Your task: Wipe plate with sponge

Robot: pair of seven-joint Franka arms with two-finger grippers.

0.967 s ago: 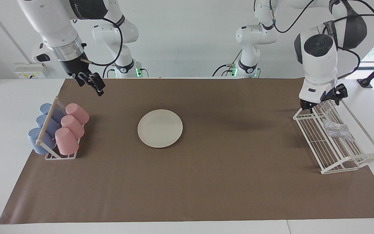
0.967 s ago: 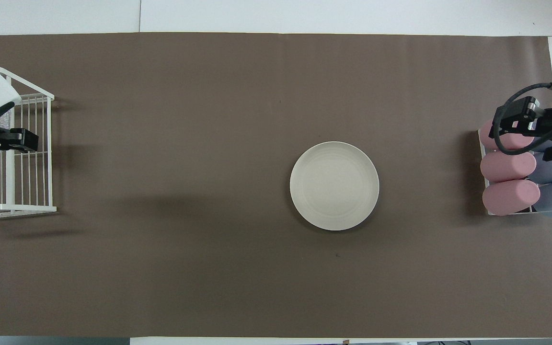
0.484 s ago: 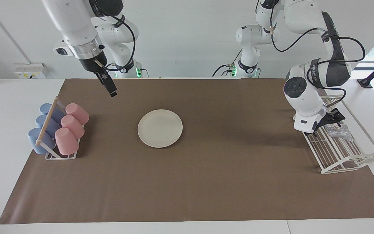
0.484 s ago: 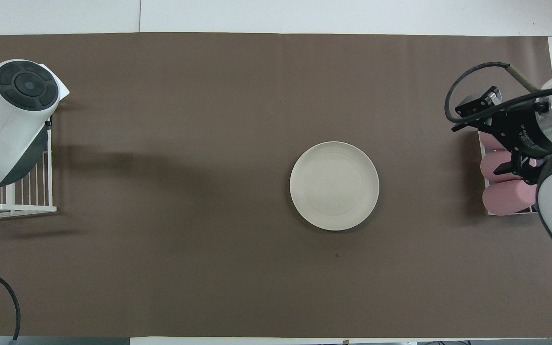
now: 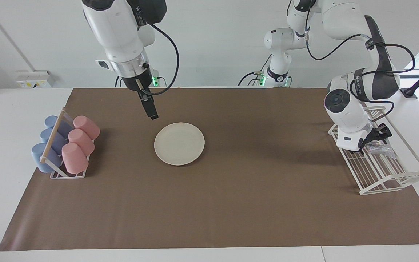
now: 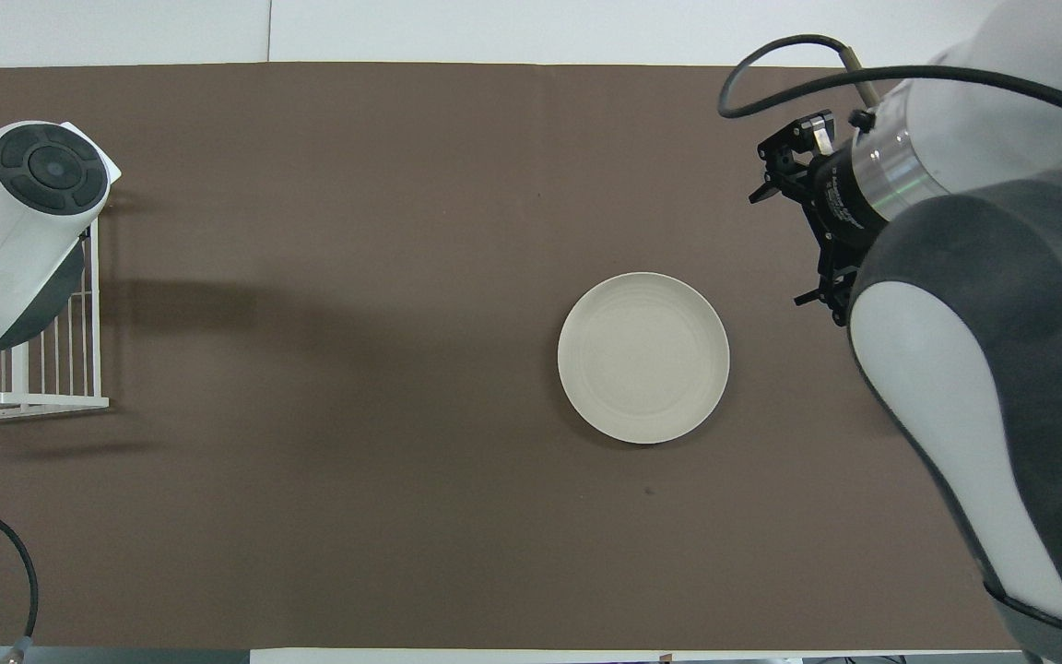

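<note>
In the facing view, we are seeing the plate [image 5: 179, 143] lying flat on the brown mat [image 5: 231, 203] mid-tabletop. The sponge [image 5: 378, 147] is sitting in the white wire rack [image 5: 380, 174] at the left arm's end. The left end effector [image 5: 373, 140] is reaching down at the sponge; its fingers are apart, but we cannot tell whether they are starting to close. The right end effector [image 5: 152, 112] is hanging over the mat beside the plate, fingers apart.

In the overhead view, the plate [image 6: 643, 358] is lying alone, and the left arm is covering the rack [image 6: 24, 369].

No readable text, labels or numbers anywhere. Faint white lettering on the dark band of the left arm [image 5: 358, 85] and the right arm [image 5: 138, 16], too small to make out.
</note>
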